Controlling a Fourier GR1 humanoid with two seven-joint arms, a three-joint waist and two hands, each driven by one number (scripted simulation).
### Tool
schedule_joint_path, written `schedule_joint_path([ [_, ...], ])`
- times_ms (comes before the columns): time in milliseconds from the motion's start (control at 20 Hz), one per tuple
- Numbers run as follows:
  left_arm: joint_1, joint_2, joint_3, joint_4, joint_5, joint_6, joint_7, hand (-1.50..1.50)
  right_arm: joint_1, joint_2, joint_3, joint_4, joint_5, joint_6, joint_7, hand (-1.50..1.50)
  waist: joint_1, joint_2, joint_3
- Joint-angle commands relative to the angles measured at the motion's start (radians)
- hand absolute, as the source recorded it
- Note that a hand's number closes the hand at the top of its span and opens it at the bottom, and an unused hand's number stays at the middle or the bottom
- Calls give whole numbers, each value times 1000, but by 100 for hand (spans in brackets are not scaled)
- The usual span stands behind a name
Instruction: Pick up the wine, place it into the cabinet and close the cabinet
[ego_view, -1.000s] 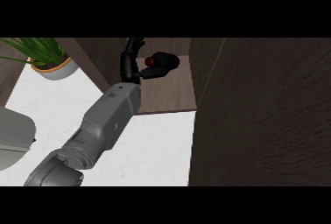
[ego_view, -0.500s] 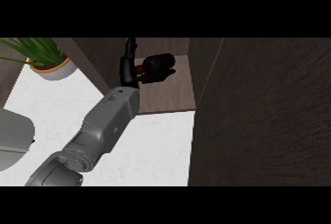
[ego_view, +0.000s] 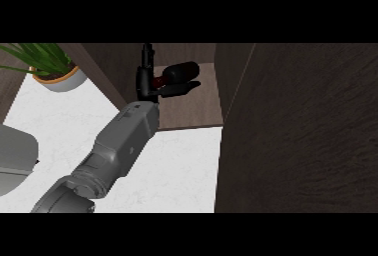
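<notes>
My left hand (ego_view: 148, 84) reaches into the open cabinet, over its brown shelf (ego_view: 193, 112). It has let go of the wine (ego_view: 176, 73), a dark bottle with a deep red patch, which lies sideways to the right of the palm. The thumb (ego_view: 181, 89) curls beneath the bottle, while one finger (ego_view: 148, 54) points straight up toward the cabinet's back. The hand hides part of the bottle. My grey left forearm (ego_view: 122, 142) runs in from the lower left. My right hand does not show.
The open cabinet door (ego_view: 303, 140), a large dark wood panel, fills the right side. A potted plant (ego_view: 52, 70) stands on the white counter (ego_view: 177, 170) at the upper left. A rounded grey shape (ego_view: 15, 160) sits at the left edge.
The hand has shifted slightly left and back toward the cabinet's front. More of the dark bottle now shows to the right of the palm.
</notes>
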Motion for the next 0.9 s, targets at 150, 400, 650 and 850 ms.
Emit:
schedule_joint_path([
  [150, 84, 0, -4, 1, -17, -107, -63, -150, 52, -4, -10, -57, -32, 8, -6, -150, 22, -7, -2],
  [400, 57, 28, 0, 15, -17, -141, -20, -150, 107, 6, 31, -92, -31, 9, -6, -150, 10, -5, -2],
  [650, 43, 0, -10, 4, -2, -134, -37, -150, 27, -13, 8, -62, -46, -3, 33, -150, 2, -6, -2],
  [850, 68, 0, -5, -14, 19, -202, -30, -150, 23, -28, -13, -91, -69, -12, 80, -150, 23, -15, -2],
])
